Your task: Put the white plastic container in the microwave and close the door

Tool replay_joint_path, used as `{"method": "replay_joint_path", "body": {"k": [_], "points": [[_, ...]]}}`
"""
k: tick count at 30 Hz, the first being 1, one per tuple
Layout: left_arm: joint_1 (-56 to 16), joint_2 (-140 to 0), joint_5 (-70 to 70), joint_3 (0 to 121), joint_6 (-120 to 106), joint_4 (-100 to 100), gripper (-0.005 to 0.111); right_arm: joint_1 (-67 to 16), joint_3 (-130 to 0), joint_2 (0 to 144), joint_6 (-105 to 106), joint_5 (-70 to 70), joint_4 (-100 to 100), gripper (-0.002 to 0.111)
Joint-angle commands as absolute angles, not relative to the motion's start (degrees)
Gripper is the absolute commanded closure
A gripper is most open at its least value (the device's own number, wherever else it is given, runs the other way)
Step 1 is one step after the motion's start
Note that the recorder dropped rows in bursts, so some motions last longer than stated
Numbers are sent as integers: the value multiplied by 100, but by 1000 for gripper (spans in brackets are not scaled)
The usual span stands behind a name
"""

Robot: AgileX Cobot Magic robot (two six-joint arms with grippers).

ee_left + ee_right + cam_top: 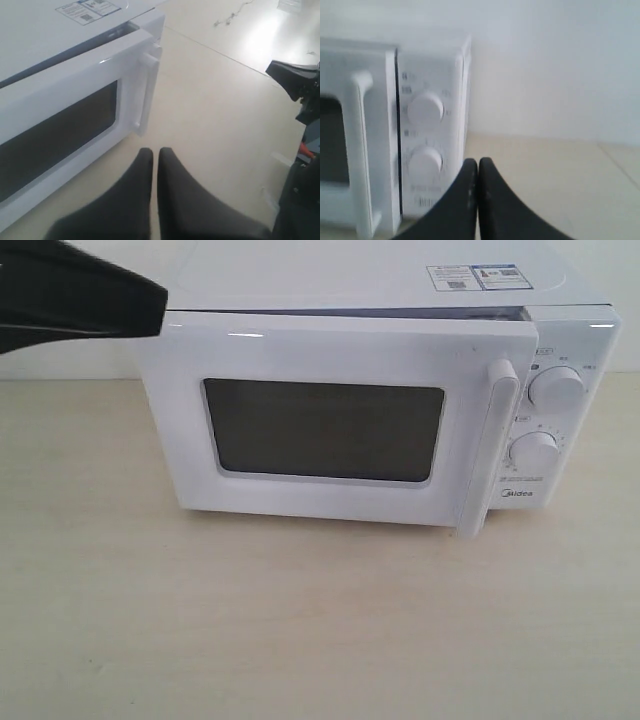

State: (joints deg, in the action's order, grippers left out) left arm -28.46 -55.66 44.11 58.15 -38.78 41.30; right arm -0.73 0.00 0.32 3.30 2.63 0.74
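The white microwave (560, 310) stands at the back of the table, its two dials (556, 387) on the right. Its door (320, 350) with the dark window is swung almost to, slightly ajar: a thin dark gap shows along its top and at the bar handle (492, 440) side. The white plastic container is out of view. My left gripper (158, 302) hangs shut and empty by the door's upper left corner; in the left wrist view the left gripper (155, 152) is in front of the door (75, 90). My right gripper (478, 162) is shut and empty, out to the right of the microwave.
The beige tabletop (300, 620) stretches bare in front of the microwave. A white wall (555, 65) stands behind it. In the left wrist view the right arm's black parts (300, 85) show to the far side, and a thin cable (232, 12) lies beyond.
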Motion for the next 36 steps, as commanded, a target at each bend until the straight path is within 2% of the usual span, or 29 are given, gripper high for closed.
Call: {"method": "replay_joint_path", "body": {"k": [1,4,7,9,14,23,27,31,36], "points": [[-2868,-5051,4660,5830,-3597,4175,102,-52,0,0,156,-1558,-70,108],[-2868,-4752,4789,5830,-3543,4175,102,-52,0,0,156,-2217,-70,108],[-2868,-4459,4817,5830,-3543,4175,102,-52,0,0,-438,-3554,-247,108],[-2868,-4254,4817,5830,-3532,4175,102,-52,-287,0,-682,-3770,-162,108],[-2868,-3819,4794,5830,-3404,4175,102,-52,-2227,0,-951,-1547,1405,108],[-2858,-3400,4794,5830,-3235,4138,102,-52,-4993,1391,-1337,1621,1178,108],[-2858,-3271,4802,5830,-3162,4138,102,-52,-5617,1930,-1320,3043,518,108],[-2858,-3149,4815,5830,-3162,4138,102,-52,-5830,2442,-1229,4315,-1165,108],[-2858,-3124,5003,5830,-3127,4138,102,-52,-5830,2726,-1190,4420,-1718,108]]}}
